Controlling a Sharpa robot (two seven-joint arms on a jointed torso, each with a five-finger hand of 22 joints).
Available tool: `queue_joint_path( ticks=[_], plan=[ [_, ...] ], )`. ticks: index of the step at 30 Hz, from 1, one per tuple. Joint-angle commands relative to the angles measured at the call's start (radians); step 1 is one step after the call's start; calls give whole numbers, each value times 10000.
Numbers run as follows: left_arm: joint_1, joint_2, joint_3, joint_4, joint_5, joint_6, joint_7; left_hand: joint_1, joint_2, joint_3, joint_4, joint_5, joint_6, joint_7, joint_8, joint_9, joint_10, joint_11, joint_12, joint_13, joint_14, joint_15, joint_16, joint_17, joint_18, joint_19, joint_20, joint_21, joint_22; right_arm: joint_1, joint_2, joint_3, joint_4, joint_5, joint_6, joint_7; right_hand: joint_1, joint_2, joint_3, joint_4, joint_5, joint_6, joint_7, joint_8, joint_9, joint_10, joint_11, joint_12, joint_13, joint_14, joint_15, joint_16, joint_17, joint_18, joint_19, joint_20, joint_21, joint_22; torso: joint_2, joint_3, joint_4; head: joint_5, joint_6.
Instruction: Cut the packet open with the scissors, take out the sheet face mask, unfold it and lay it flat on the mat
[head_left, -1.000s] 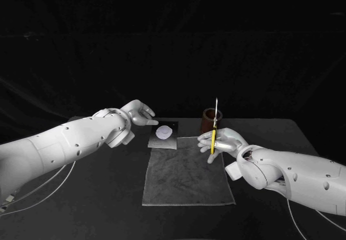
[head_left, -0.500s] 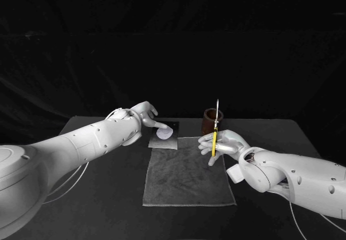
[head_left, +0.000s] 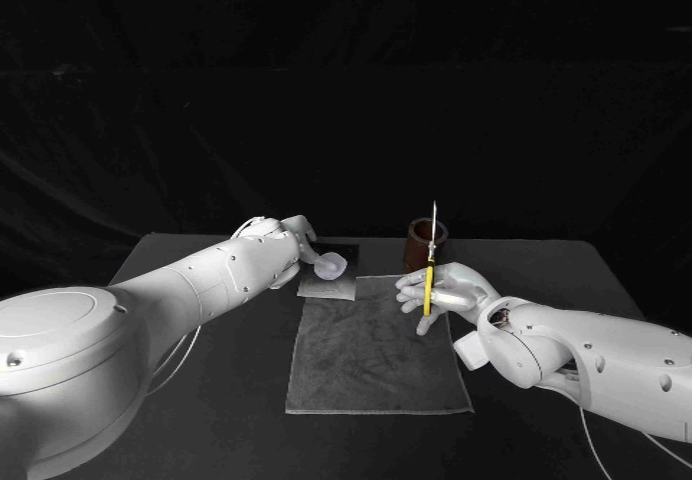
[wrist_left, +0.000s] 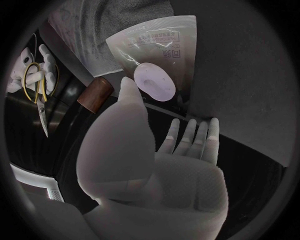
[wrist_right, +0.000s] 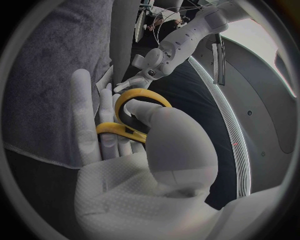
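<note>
At centre left of the head view, the left hand (head_left: 293, 244) hovers over the far left corner of the mat with its fingers (wrist_left: 190, 135) stretched out and apart, and its palm holds nothing. In the left wrist view its thumb reaches toward the silver face mask packet (head_left: 329, 287). The thumb's tip lies just beside the pale oval patch (wrist_left: 155, 82) on the packet's face, but I cannot tell whether it touches. The packet lies flat and uncut, with printed lines near one end. It rests on the upper left corner of the grey mat (head_left: 375, 350), which runs from the middle of the frame down toward the bottom.

Right of centre, the right hand (head_left: 453, 289) grips the scissors (head_left: 428, 264) by their yellow handles, over the mat's upper right edge. In the right wrist view the thumb sits through one yellow loop and the fingers close round the other. The blades are together and point straight up toward the top of the frame, well apart from the packet.

Just behind the blades stands a brown cylindrical holder (head_left: 421, 238), upright on the black table (head_left: 565, 265) just beyond the mat's upper right corner.
</note>
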Motion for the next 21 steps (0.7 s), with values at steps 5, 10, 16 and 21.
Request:
queue_joint_path(
  ticks=[5, 10, 16, 21],
  plan=[
    [-167, 637, 3, -715, -358, 305, -1100, -624, -1, -19, 23, -52, 252, 1837, 382, 229, 373, 455, 321, 93, 651, -242, 503, 181, -32, 627, -69, 192, 126, 32, 19, 16, 33, -10, 93, -11, 48, 40, -11, -47, -29, 45, -3, 20, 10, 68, -6, 68, 17, 35, 1, 29, 12, 581, 62, 29, -53, -15, 28, -5, -17, -28, -17],
    [-197, 949, 10, -1099, -283, 249, -1536, -2153, -9, -19, 16, -33, 11, 1876, 406, 234, 274, 466, 309, 68, 1114, -262, 782, 270, 130, 1684, -98, 571, 280, 55, 37, 16, 35, -7, 68, -15, 47, 48, -17, -50, -28, 51, -7, 20, 10, 78, -9, 70, 17, 32, -1, 27, 14, 581, 62, 29, -55, -16, 51, 18, -70, -4, 0],
    [-204, 1147, 20, -1310, -202, 284, -2012, -2687, -6, -19, 14, -19, 80, 1861, 708, 408, 600, 368, 521, 117, 2283, -522, 1259, 443, 451, 2566, -143, 1019, 454, 76, 45, 16, 29, -7, 49, -18, 53, 54, -22, -60, -27, 60, -13, 24, 11, 92, -15, 73, 19, 26, -2, 22, 17, 581, 60, 27, -58, -17, 76, 86, -127, 28, -7],
    [-202, 1249, 22, -1404, -344, 427, -2436, -2831, -3, -21, 12, -17, 98, 1868, 887, 493, 861, 304, 672, 150, 2960, -673, 1465, 516, 622, 3070, -158, 1257, 539, 81, 61, 16, 20, -6, 52, -26, 58, 56, -29, -72, -27, 72, -19, 28, 12, 108, -21, 77, 20, 22, -5, 19, 20, 582, 59, 26, -61, -18, 77, 107, -130, 4, -15]
  ],
)
